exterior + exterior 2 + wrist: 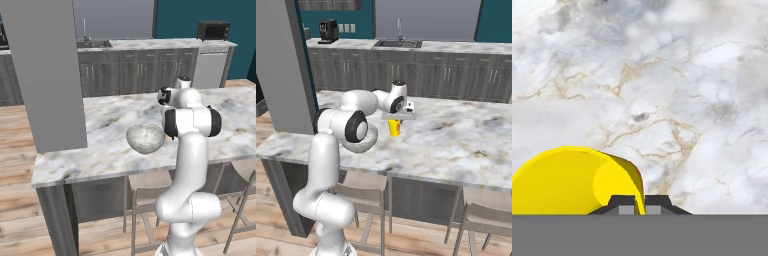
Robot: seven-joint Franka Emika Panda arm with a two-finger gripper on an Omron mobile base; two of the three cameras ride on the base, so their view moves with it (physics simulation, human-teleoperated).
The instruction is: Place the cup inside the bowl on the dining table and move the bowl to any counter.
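The small yellow cup (394,128) is upright over the marble dining table (466,135), directly under my gripper (396,120). In the hand view the gripper (634,205) is shut on the wall of the cup (567,182), one fingertip inside the rim and one outside. I cannot tell whether the cup's base touches the table. The speckled grey-white bowl (145,137) sits near the front edge of the dining table (100,125), just left of my arm's elbow and a short way from the cup. The long counter (150,45) runs along the back wall.
A wide grey pillar (47,75) stands at the table's left end. Stools (363,192) are tucked under the near edge. On the counter (456,47) are a sink (398,42), a coffee machine (328,31) and a microwave (213,30).
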